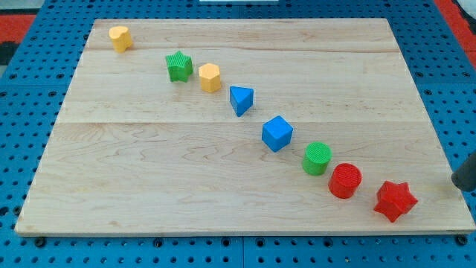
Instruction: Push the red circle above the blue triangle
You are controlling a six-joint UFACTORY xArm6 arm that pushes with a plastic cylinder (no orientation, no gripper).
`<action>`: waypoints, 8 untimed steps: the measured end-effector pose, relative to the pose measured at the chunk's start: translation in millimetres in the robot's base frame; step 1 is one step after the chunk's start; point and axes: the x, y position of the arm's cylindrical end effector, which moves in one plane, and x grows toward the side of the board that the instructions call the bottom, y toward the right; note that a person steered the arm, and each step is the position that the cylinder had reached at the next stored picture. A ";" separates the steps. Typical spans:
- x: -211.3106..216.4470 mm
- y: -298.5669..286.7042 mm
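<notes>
The red circle (345,181) lies near the view's bottom right on the wooden board (149,179). The blue triangle (241,100) lies up and to the left of it, near the board's middle. A blue cube (277,133) and a green circle (317,158) lie in a diagonal line between them. My tip (457,183) shows as a dark rod end at the view's right edge. It is to the right of the red star (395,200) and touches no block.
The diagonal row continues up-left with a yellow hexagon (210,77) and a green star (178,66). Another yellow block (120,37) sits near the top left corner. A blue pegboard (30,112) surrounds the board.
</notes>
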 end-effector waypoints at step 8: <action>-120.7 -245.0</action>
